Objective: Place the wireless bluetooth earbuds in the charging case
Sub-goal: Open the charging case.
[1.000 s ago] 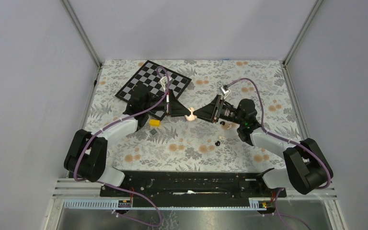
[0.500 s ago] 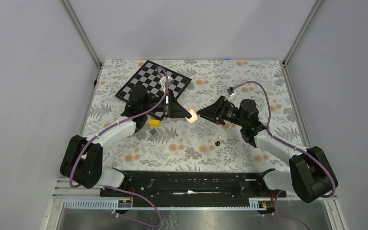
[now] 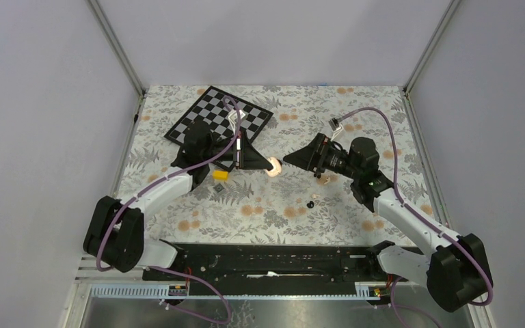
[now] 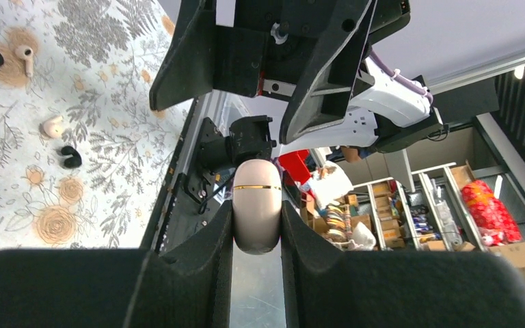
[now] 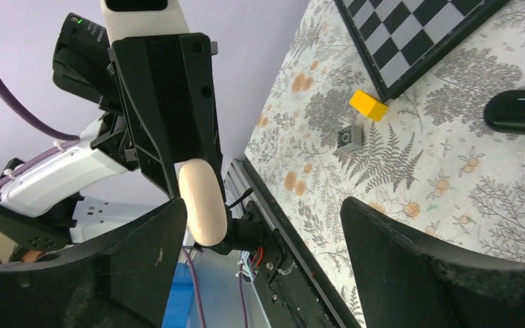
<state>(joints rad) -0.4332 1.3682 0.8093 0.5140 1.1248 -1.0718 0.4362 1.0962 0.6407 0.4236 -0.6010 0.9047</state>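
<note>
My left gripper [image 3: 268, 164] is shut on the pale pink charging case [image 3: 274, 167] and holds it above the table. In the left wrist view the case [image 4: 257, 212] sits between the jaws, its lid shut along a gold seam. My right gripper [image 3: 289, 160] is open and empty, just right of the case and facing it. The case [image 5: 204, 201] shows near its left finger [image 5: 130, 266]. Two pale earbuds [image 3: 323, 180] and a black earbud [image 3: 310, 203] lie on the table under the right arm. The left wrist view shows two pale buds [image 4: 24, 55] [image 4: 52, 126] and a black bud [image 4: 72, 157].
A chessboard [image 3: 219, 123] lies at the back left, with a small yellow block [image 3: 220, 175] and a small grey block [image 5: 348, 137] in front of it. A black oval thing [image 5: 519, 111] lies on the floral cloth [image 3: 246, 212]. Grey walls enclose the table.
My right gripper has drawn back to the right, away from the case, and its arm has swung outward. My left gripper still holds the case in about the same place.
</note>
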